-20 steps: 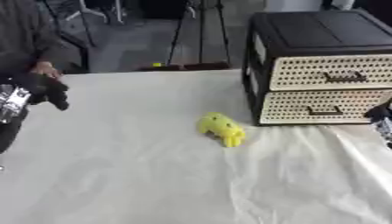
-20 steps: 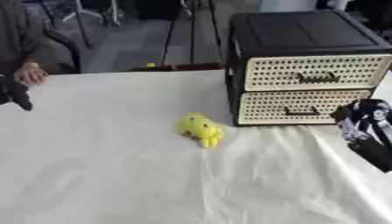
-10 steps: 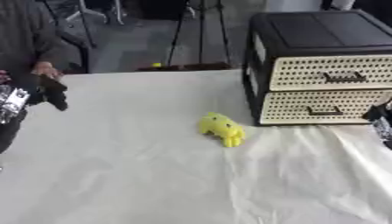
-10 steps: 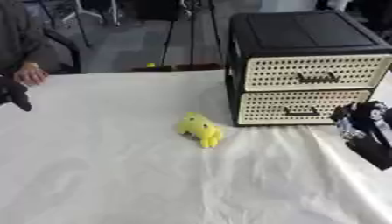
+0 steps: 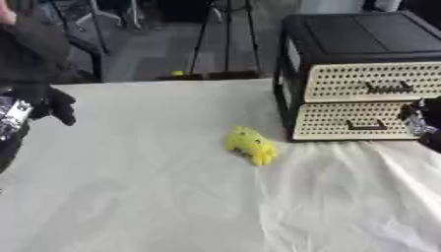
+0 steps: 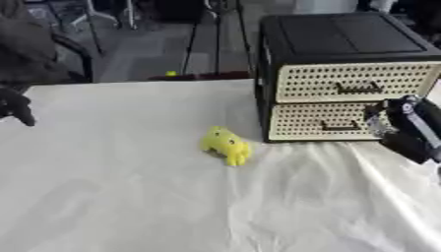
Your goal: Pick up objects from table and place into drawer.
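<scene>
In the left eye view, your left robot hand [image 5: 39, 101] sits at the left edge of the frame, as it did a second ago, and I cannot tell how its fingers stand. The small yellow soft toy [image 5: 251, 145] lies in the centre on the bench [image 5: 155, 197] covered with white cloth, untouched.

In the right eye view, your right robot hand [image 6: 398, 123] has moved inward at the right edge, now close before the lower drawer [image 6: 331, 123] of the black cabinet with cream perforated fronts [image 6: 344, 74]. Its grip is unclear. Both drawers look closed, so opening one probably comes first.
</scene>
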{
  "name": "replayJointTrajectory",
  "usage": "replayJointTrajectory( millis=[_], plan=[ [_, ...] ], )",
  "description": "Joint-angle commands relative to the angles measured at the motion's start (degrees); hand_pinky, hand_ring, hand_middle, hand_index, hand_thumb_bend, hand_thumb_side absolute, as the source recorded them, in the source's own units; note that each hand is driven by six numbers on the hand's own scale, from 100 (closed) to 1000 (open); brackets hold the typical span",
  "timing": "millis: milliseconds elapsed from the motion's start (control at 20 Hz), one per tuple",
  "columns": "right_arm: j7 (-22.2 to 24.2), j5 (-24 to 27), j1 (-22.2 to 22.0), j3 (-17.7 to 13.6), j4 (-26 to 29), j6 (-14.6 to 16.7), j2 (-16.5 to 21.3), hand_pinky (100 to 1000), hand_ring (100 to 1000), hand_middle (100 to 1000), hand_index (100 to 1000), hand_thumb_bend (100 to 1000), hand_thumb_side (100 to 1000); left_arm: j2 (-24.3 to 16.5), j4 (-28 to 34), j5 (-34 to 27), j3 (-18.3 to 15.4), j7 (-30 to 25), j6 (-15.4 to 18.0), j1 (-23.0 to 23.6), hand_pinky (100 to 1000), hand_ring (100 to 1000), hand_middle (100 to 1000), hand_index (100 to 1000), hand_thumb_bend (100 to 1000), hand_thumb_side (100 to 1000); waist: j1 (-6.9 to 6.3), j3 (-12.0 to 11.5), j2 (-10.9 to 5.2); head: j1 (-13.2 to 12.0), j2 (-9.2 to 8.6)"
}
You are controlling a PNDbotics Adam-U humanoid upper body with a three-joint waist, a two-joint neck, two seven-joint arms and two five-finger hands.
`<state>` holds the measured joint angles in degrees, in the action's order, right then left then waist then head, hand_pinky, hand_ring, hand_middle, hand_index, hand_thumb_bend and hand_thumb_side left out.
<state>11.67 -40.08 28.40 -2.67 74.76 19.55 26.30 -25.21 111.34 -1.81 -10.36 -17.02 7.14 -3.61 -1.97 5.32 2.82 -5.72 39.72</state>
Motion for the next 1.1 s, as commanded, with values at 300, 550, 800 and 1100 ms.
replayJointTrajectory(
  millis=[300, 550, 800, 1100],
  plan=[
    [-0.53, -4.84, 7.57, 0.91, -13.88, 2.62, 1.48, 100, 128, 171, 622, 100, 932, -0.96, 0.46, 0.1, 0.08, -0.28, 0.16, -0.68, 510, 494, 478, 640, 109, 954, -0.1, -0.61, -0.51, 0.3, 0.02],
    [-1.57, -7.57, 10.59, 1.02, -19.79, 3.01, 0.36, 100, 127, 170, 625, 100, 936, -0.83, 0.47, 0.01, 0.19, -0.39, 0.17, -0.8, 511, 495, 478, 640, 108, 955, -0.25, -1.06, -0.4, 0.53, -0.06],
    [-2.91, -9.63, 12.7, 0.79, -23.43, 3.02, -0.73, 100, 125, 169, 624, 100, 937, -0.65, 0.49, -0.1, 0.28, -0.47, 0.19, -0.98, 511, 495, 478, 640, 107, 956, -0.43, -1.57, -0.26, 0.64, -0.23],
    [-3.43, -11.39, 14.13, 1.04, -25.97, 3.42, -1.89, 100, 124, 168, 629, 100, 940, -0.51, 0.51, -0.25, 0.42, -0.61, 0.21, -1.15, 511, 496, 478, 640, 108, 955, -0.59, -2.06, -0.18, 0.88, -0.35]
  ],
)
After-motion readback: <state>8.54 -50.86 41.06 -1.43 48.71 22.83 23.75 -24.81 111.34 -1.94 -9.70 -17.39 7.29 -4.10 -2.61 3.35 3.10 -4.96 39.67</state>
